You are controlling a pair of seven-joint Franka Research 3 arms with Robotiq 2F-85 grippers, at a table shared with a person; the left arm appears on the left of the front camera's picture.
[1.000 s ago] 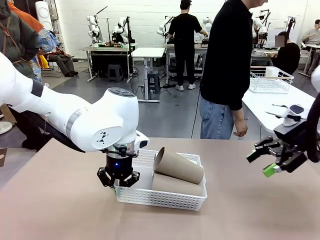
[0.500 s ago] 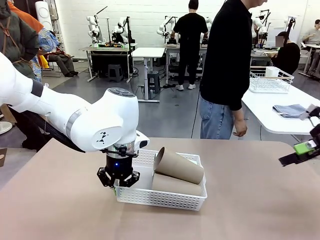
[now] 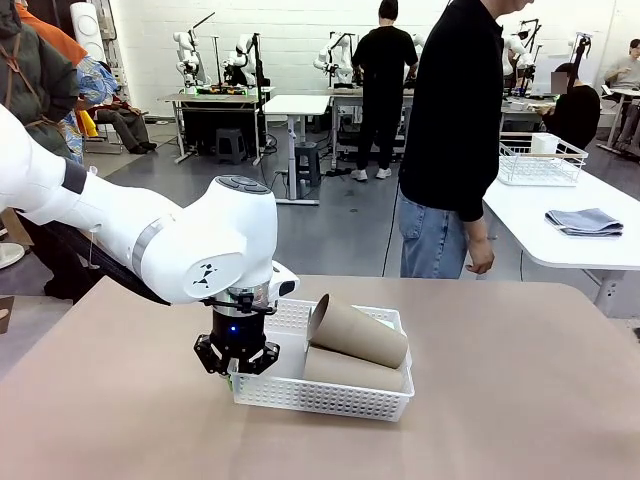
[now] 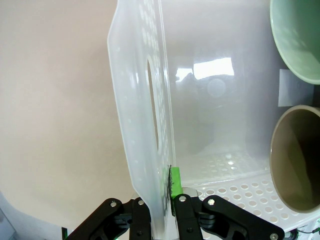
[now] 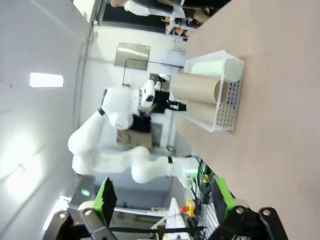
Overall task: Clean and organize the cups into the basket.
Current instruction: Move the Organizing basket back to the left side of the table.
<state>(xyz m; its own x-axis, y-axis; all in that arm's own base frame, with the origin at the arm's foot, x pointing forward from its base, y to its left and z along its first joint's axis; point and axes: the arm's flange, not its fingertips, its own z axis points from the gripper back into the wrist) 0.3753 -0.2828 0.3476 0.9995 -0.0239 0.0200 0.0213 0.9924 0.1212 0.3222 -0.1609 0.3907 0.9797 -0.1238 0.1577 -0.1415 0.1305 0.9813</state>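
The white perforated basket (image 3: 322, 396) sits mid-table with two tan cups (image 3: 362, 336) lying stacked on their sides in it. My left gripper (image 3: 238, 368) stands at the basket's left end. In the left wrist view that gripper (image 4: 161, 202) is shut on the basket's end wall (image 4: 140, 125), just below its handle cut-out. Inside the basket, the mouths of a mint green cup (image 4: 300, 40) and a tan cup (image 4: 297, 170) face it. My right gripper (image 5: 165, 200) is open and holds nothing. It looks from a distance at the basket (image 5: 229, 107), a tan cup (image 5: 196, 88) and the mint cup (image 5: 215, 70).
A person (image 3: 460, 130) in a black top stands at the table's far edge, hands at their sides. A white side table at the right carries a wire basket (image 3: 540, 160) and a folded cloth (image 3: 585, 220). Bare brown tabletop (image 3: 520, 400) lies around the basket.
My right arm has pulled away to the right and left the front view. The left gripper, the basket and the cups have not moved.
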